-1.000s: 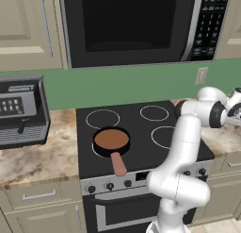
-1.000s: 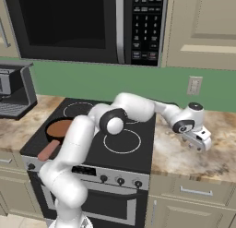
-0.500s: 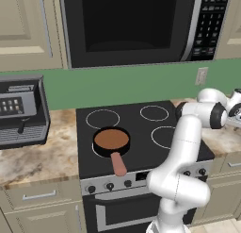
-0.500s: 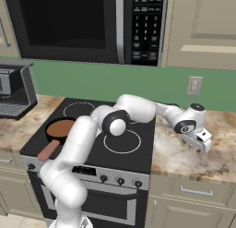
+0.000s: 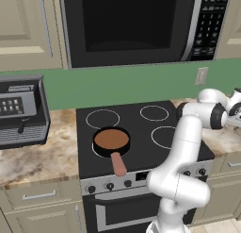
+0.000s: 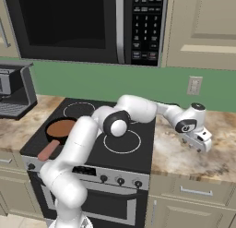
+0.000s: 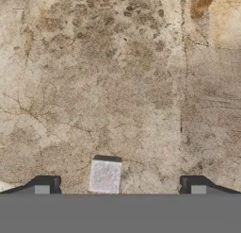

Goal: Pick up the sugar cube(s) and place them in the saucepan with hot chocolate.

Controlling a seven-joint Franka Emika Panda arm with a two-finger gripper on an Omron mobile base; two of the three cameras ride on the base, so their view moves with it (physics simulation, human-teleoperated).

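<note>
I have the arm stretched far out to the right of the stove (image 6: 87, 144), over the mottled stone counter (image 6: 184, 160). In the right base view the gripper (image 6: 202, 146) hangs low above that counter, pointed down and apart from the cooktop. In the left base view only the wrist end shows at the frame's right edge.

In the hand view the jaws stand spread wide: one dark fingertip (image 7: 44, 184) at the lower left, the other at the lower right, nothing between them touching either pad. A single sugar cube (image 7: 105, 174), pale grey-white and square, sits on the counter between the two tips, somewhat nearer the left one. I cannot tell how far above the cube the tips are; the view looks straight down and the cube sits right at the bottom edge, so I'd say close over it, not touching.

The saucepan (image 5: 111, 140) is on the front left burner of the stove, upright, with brown liquid inside and its salmon-pink handle pointing toward the front edge. It is well apart from the gripper, across the width of the cooktop.

Other fixtures: a microwave (image 5: 136, 24) above the stove, a coffee machine (image 5: 19, 109) on the counter left of it, a wall outlet (image 6: 194, 85) on the green backsplash behind the gripper.
</note>
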